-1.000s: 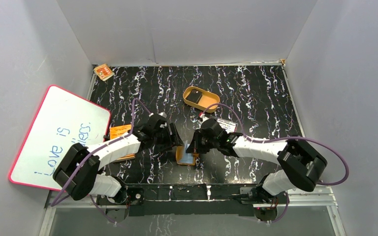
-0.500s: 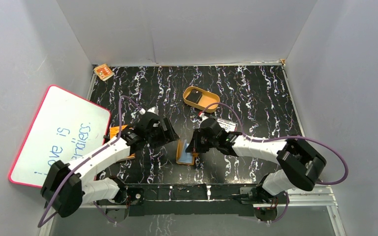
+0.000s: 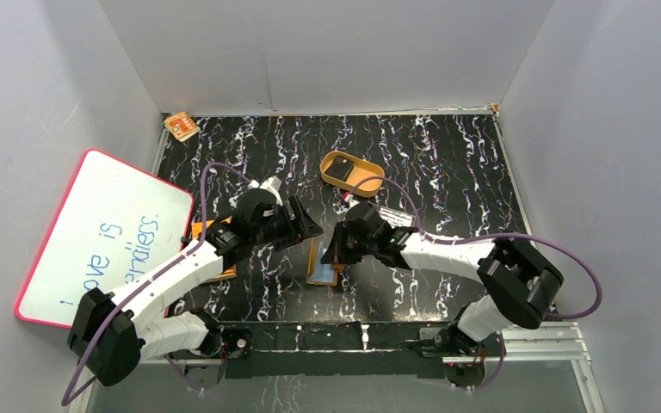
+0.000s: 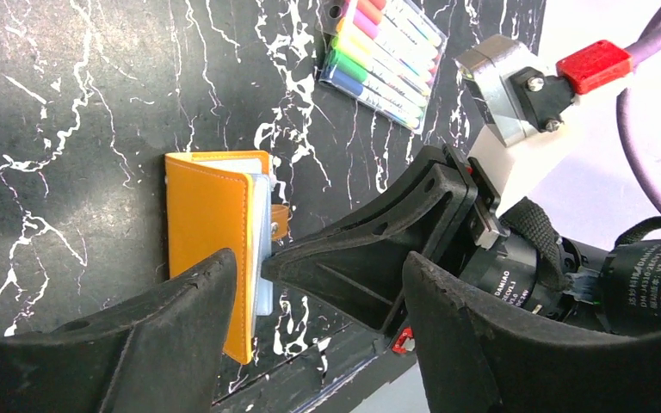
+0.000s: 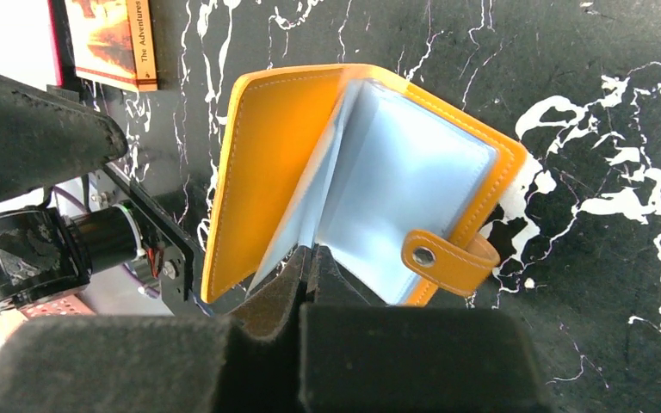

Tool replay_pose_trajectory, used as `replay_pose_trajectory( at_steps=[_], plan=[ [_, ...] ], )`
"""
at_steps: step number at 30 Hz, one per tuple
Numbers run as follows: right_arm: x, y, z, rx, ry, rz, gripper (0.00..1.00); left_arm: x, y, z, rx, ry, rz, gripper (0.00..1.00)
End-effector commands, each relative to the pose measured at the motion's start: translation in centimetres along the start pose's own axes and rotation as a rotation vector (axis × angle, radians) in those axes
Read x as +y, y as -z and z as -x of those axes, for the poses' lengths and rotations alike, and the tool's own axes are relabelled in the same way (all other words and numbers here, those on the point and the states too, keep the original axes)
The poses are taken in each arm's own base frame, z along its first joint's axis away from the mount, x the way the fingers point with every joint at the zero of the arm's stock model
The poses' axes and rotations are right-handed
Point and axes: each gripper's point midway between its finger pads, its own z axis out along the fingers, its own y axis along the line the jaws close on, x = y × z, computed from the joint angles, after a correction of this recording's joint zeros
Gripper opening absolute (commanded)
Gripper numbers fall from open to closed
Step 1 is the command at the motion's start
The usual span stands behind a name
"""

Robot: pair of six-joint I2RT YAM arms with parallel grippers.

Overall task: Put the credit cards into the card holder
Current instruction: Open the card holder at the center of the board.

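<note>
At the near centre of the black marbled table [image 3: 447, 163] we find the small orange leather card holder [image 5: 267, 163] propped ajar, right claw [image 5: 311, 262] pinched shut on its light-blue leaf, left claw [image 3: 307, 225] open and empty; we advise holding firm while the left closes on the holder's opened cover.

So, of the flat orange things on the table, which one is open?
The card holder between the two arms: its cover stands apart and the light-blue inside shows. The orange booklet by the left arm lies shut.
</note>
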Motion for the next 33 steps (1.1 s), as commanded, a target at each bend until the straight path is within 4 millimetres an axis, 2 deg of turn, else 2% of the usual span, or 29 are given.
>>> replay_pose_trajectory(
  at_steps=[1,7,13,20,21,25,28,30,33],
  plan=[
    [2.8,-0.2,2.1,-0.043,0.02,0.076,0.0,0.4,-0.1,-0.5,0.012,0.012,0.012,0.67],
    [3.2,-0.8,2.2,-0.03,0.022,0.087,0.0,3.6,-0.8,-1.6,0.021,0.02,0.115,0.66],
    [3.7,-1.3,2.0,-0.018,0.026,0.104,0.0,5.7,-1.6,-2.7,0.052,0.018,0.177,0.65],
    [4.4,-1.6,1.8,-0.002,0.033,0.128,0.0,7.8,-1.9,-3.3,0.057,0.01,0.252,0.57],
    [4.6,-1.8,1.6,0.006,0.035,0.132,0.0,8.7,-2.0,-3.7,0.07,0.002,0.283,0.49],
    [4.9,-1.8,1.5,0.012,0.04,0.141,0.0,10.5,-2.1,-4.2,0.067,-0.004,0.339,0.29],
    [4.9,-1.9,1.3,0.02,0.043,0.145,0.0,12.5,-2.3,-5.3,0.085,0.0,0.387,0.0],
    [4.6,-1.7,1.1,0.018,0.042,0.143,0.01,13.1,-2.4,-5.8,0.093,0.004,0.396,0.0],
    [4.0,-1.4,0.7,0.018,0.036,0.13,0.15,13.6,-2.6,-6.1,0.096,0.005,0.404,0.0]
  ],
)
